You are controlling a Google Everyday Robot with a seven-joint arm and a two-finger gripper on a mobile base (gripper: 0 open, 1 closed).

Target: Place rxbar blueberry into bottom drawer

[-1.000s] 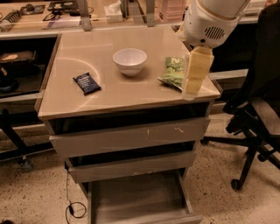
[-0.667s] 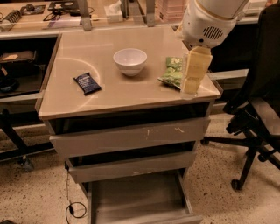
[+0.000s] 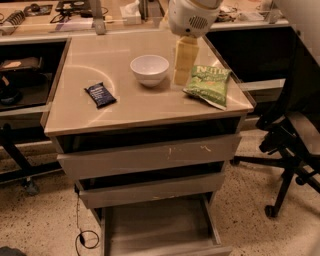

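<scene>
The rxbar blueberry, a small flat dark navy wrapper, lies on the left part of the beige cabinet top. The bottom drawer stands pulled out below the two upper drawers, its flat tray bare. My gripper hangs from the white arm over the cabinet top, between the white bowl and the green chip bag, well to the right of the bar. It holds nothing that I can see.
A white bowl sits mid-top. A green chip bag lies at the right. A black office chair stands to the right of the cabinet. A cluttered bench runs behind. A cable lies on the floor.
The gripper has moved left from over the chip bag to between the bowl and the bag. The view has not shifted, so the cabinet sits in the same place.
</scene>
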